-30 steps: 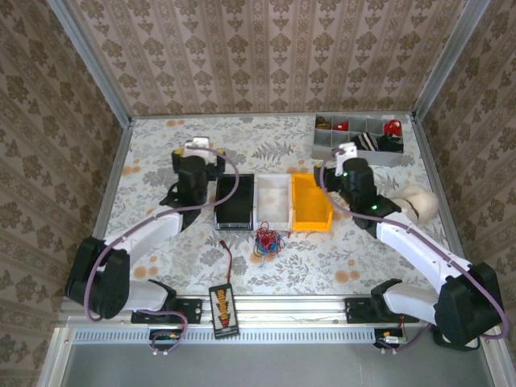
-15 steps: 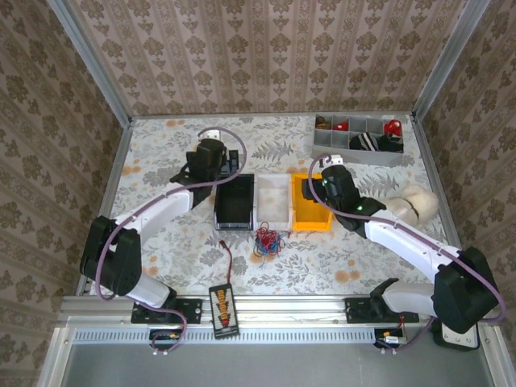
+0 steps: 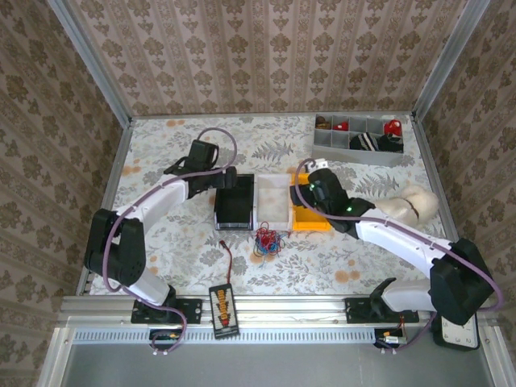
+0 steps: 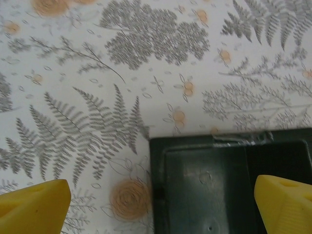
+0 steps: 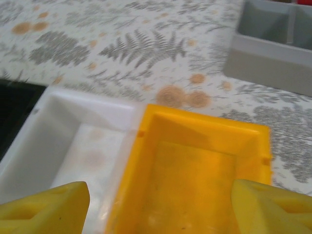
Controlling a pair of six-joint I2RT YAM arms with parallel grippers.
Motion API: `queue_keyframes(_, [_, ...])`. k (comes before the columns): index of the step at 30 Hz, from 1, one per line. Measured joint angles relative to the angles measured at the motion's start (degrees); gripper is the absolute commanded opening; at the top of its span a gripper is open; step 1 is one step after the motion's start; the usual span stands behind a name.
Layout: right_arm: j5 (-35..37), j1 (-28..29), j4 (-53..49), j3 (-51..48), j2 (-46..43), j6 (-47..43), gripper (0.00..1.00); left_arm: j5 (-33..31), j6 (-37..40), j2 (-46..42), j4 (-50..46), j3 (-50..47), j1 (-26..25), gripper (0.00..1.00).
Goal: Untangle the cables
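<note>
The cables [image 3: 268, 240], a small tangle of red and dark thin wires, lie on the table just in front of the white bin [image 3: 272, 201]. A black bin [image 3: 235, 203] stands to its left and an orange bin [image 3: 313, 218] to its right. My left gripper [image 3: 228, 179] hovers over the black bin's far left corner, open, its yellow fingers [image 4: 34, 204] wide apart around the black bin's corner [image 4: 219, 185]. My right gripper [image 3: 305, 192] is open above the orange bin [image 5: 195, 185] and the white bin [image 5: 73, 141], holding nothing. Both grippers are behind the cables, apart from them.
A grey compartment tray [image 3: 359, 139] with small parts sits at the back right, also in the right wrist view [image 5: 273, 48]. An orange-black device [image 3: 223, 308] with a lead lies at the near edge. A pale lump [image 3: 415, 201] rests behind the right arm. Patterned walls enclose the table.
Both arms have swung inward. The left gripper moved right to the black bin's far corner; the right gripper moved left over the orange bin. The cables have not moved.
</note>
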Motion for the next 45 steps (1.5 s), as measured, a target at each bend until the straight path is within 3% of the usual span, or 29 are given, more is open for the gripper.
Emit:
queue_keyframes(6, [0.5, 6.1, -0.6, 0.0, 3.7, -2.2, 0.78, -1.4, -0.4, 0.1, -1.2, -0.1, -3.5, 0.88])
queue_keyframes(14, [2.3, 3.8, -1.1, 0.0, 3.9, 0.5, 0.78, -3.9, -1.1, 3.3, -3.3, -0.1, -3.6, 0.7])
queue_keyframes(19, [3.0, 2.3, -1.6, 0.0, 3.8, 2.4, 0.78, -4.5, -2.5, 5.4, -4.4, -0.3, -3.6, 0.47])
queue_keyframes(23, [4.0, 1.3, -2.1, 0.0, 3.4, 3.8, 0.78, -4.4, -3.2, 5.7, -4.5, -0.5, -3.1, 0.42])
queue_keyframes(29, [5.1, -3.5, -2.6, -1.8, 0.3, 7.9, 0.79, -4.5, -3.3, 7.2, -4.6, -0.4, -2.5, 0.33])
queue_keyframes(34, [6.1, -8.3, -4.7, -4.9, -2.2, 12.9, 0.78, -5.1, -2.8, 9.6, -4.9, 1.1, -2.5, 0.18])
queue_keyframes(45, [8.8, -15.0, -9.2, -8.2, -4.3, 21.7, 0.79, -6.6, -2.3, 15.0, -6.0, 7.8, -2.5, 0.04])
